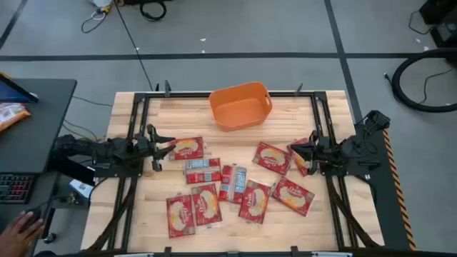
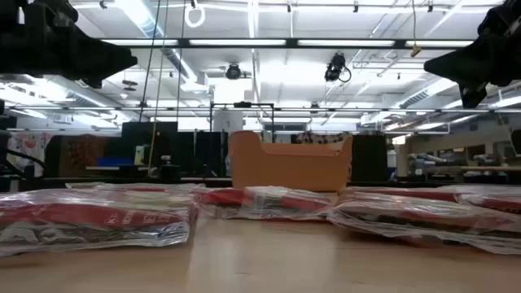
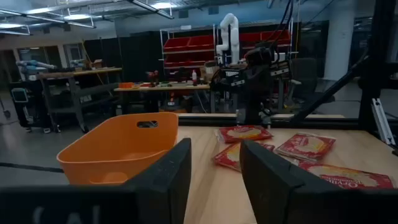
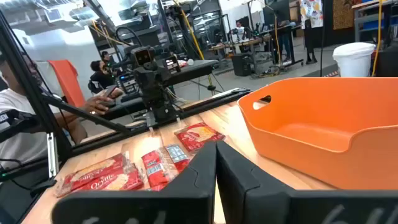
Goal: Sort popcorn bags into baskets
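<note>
- Judging by the layout, sorting hadn't started: orange basket (image 1: 241, 105) sat empty at the far-centre table edge, all popcorn bags (image 1: 220, 182) flat on the wood, none inside.
- Approx. ten red bags spread across the middle and near part of the table, some overlapping; one bag (image 1: 188, 148) just beside the left gripper, another (image 1: 300, 155) touching or nearly under the right gripper tips.
- Left gripper (image 1: 168, 147) hovered over the left side, fingers (image 3: 168, 180) spread apart w/ a clear gap, holding nothing.
- Right gripper (image 1: 294, 151) hovered over the right side, fingers (image 4: 186, 177) pressed together, only a slit between; nothing gripped.
- Step in hand, prob.: lining up for a first pick. Next move likely calls for the left arm to drop onto the nearest bag, pinch an edge, lift, carry to the basket; the right would need to part its fingers first.
- Writing: "Orville" partly legible in white on bags in both wrist views; rest too small to read.
- A person's hand (image 1: 20, 230) rested by a keyboard, near-left off the table.
</note>
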